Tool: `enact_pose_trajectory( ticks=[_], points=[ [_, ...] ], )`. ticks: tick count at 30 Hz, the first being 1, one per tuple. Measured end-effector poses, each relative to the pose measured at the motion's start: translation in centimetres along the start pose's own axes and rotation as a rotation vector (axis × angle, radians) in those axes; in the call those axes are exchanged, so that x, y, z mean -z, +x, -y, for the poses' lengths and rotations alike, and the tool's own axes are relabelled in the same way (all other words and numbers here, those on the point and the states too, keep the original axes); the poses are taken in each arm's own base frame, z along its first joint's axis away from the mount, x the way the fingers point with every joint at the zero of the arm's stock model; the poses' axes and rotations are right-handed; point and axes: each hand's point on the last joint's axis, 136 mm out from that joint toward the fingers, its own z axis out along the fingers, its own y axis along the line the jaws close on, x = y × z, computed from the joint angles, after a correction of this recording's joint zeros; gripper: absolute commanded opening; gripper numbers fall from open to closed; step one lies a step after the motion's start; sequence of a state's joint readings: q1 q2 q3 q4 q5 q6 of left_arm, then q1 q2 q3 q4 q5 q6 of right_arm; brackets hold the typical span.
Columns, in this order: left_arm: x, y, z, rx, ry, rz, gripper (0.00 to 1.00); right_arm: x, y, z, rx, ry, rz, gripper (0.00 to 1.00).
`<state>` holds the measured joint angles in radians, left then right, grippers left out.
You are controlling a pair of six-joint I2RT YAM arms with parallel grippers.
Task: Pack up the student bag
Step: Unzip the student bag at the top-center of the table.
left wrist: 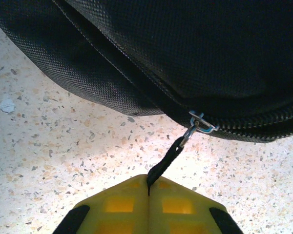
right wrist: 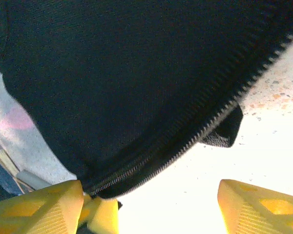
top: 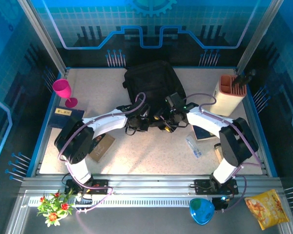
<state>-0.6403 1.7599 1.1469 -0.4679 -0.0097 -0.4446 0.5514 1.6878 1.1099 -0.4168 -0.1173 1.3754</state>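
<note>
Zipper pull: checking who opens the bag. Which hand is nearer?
Left. The left hand is shut on the zipper pull; the right hand hangs open beside the student bag.

**Top view.** Student bag (top: 149, 80) lies rear-centre on table (top: 151, 163). Goblet (top: 63, 90) stands rear L, w/ a book (top: 66, 117) just in front of it. A 2nd book (top: 101, 146) lies under L arm. Holder (top: 229, 92) stands rear R, apart from bag. Packet (top: 194, 146) lies front-R of centre, w/ a flat item (top: 204, 132) just behind it. Snack bag (top: 266, 207) lies on front ledge, far R.

**Wrist views.** L gripper (left wrist: 148, 187) sits at bag's near edge, zip pull (left wrist: 168, 157) betw. its fingers. R gripper (right wrist: 151, 209) sits beside it, bag's zip edge above.
</note>
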Motion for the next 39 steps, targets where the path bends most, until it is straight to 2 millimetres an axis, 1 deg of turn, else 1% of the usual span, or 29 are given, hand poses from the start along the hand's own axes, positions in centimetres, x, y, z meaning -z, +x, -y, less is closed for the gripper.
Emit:
enact_pose_trajectory(
  ticks=[4,10,13,15,18,22,27,31,36,39],
  points=[
    [0.0,0.2,0.1,0.000,0.007,-0.004,0.00,-1.0,-0.1,-0.4,-0.054,0.021,0.005,0.71],
    [0.0,0.2,0.2,0.000,0.014,-0.009,0.00,-2.4,0.6,0.2,-0.104,0.066,0.006,0.67],
    [0.0,0.3,0.2,0.000,0.016,-0.010,0.00,-3.0,0.4,0.2,-0.114,0.079,0.007,0.56],
    [0.0,0.3,0.2,0.000,0.016,-0.010,0.00,-3.2,0.3,0.1,-0.118,0.081,0.008,0.43],
    [0.0,0.4,0.1,0.000,0.014,-0.009,0.00,-3.1,0.0,0.1,-0.122,0.079,0.024,0.26],
    [0.2,0.4,-0.1,0.000,0.007,0.000,0.00,-2.4,-0.2,0.3,-0.117,0.071,0.049,0.15],
    [0.2,0.1,0.0,-0.004,0.008,0.015,0.00,-0.3,-0.4,0.4,-0.097,0.041,0.086,0.09],
    [0.3,-0.3,0.1,-0.011,0.012,0.031,0.00,0.8,-0.4,0.5,-0.083,0.022,0.106,0.08],
    [-0.1,-0.6,-1.7,0.001,-0.040,0.030,0.00,1.8,-0.7,1.1,-0.071,0.026,0.138,0.07],
    [-0.1,-0.8,-2.5,0.002,-0.067,0.034,0.00,2.0,-0.8,1.4,-0.063,0.030,0.147,0.06]
  ],
)
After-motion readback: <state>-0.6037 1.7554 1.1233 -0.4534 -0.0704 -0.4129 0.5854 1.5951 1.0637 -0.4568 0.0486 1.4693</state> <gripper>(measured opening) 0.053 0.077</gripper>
